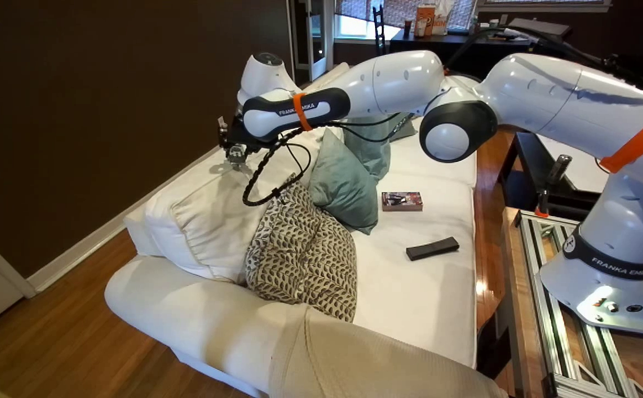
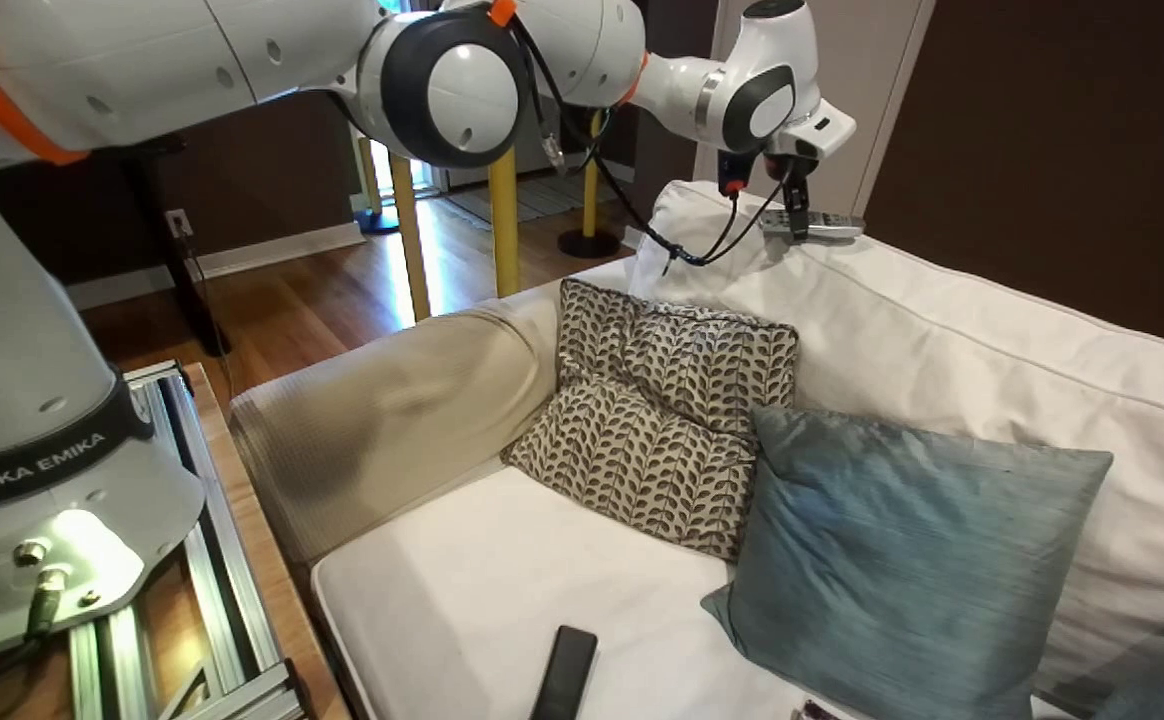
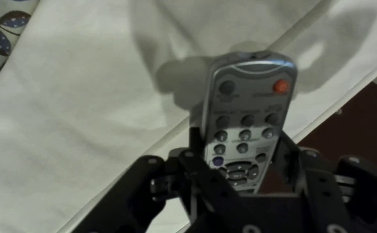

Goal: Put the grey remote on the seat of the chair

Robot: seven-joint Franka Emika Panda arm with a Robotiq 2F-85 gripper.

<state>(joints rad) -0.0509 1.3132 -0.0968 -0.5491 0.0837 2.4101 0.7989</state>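
The grey remote (image 3: 248, 103) is silver with dark buttons and a red one at its far end. My gripper (image 3: 240, 139) has a finger against each long side of it and is shut on it. In an exterior view the remote (image 2: 835, 227) lies roughly level at the top of the backrest, with the gripper (image 2: 799, 222) pointing down onto it. Its shadow falls on the white fabric; I cannot tell whether it touches the backrest. The chair is the white sofa, with its wide flat seat (image 1: 404, 304) in front of the backrest (image 2: 902, 300). The remote's near end is hidden by the gripper.
A black remote (image 1: 432, 249) and a small reddish booklet (image 1: 402, 201) lie on the seat. A patterned pillow (image 1: 305, 254) and a teal pillow (image 2: 922, 560) lean between backrest and seat. The sofa arm (image 1: 205, 320) closes one end. A dark wall (image 2: 1072, 150) stands behind the backrest.
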